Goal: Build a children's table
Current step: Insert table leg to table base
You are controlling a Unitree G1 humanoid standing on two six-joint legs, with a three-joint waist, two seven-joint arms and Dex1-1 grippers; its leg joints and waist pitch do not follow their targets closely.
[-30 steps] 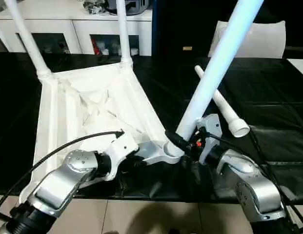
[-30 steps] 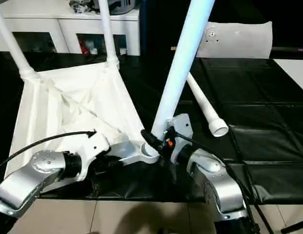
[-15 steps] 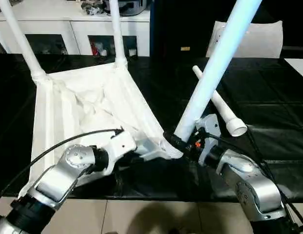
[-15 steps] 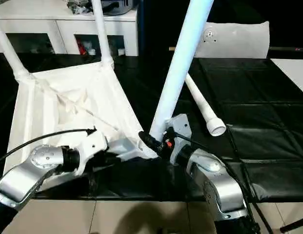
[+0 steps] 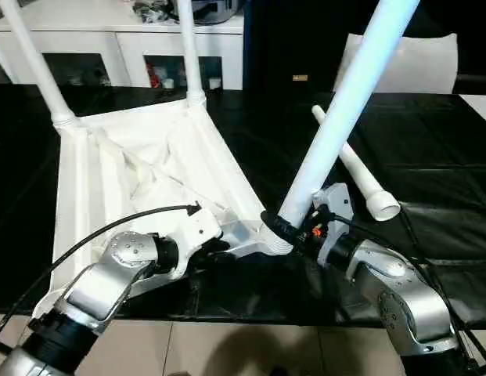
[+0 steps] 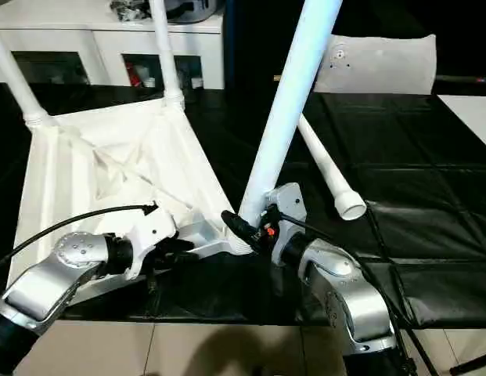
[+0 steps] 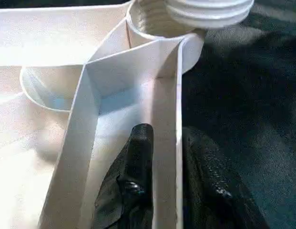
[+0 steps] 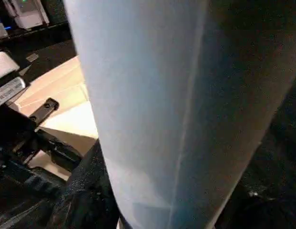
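My left claw (image 7: 164,157) straddles the near rim of the upturned tabletop (image 5: 149,168), fingers slightly apart. My right claw (image 5: 283,229) clamps a leg (image 5: 336,117) at the near right socket (image 7: 159,21). A loose leg (image 5: 354,168) lies farther right; two legs stand at the far corners.
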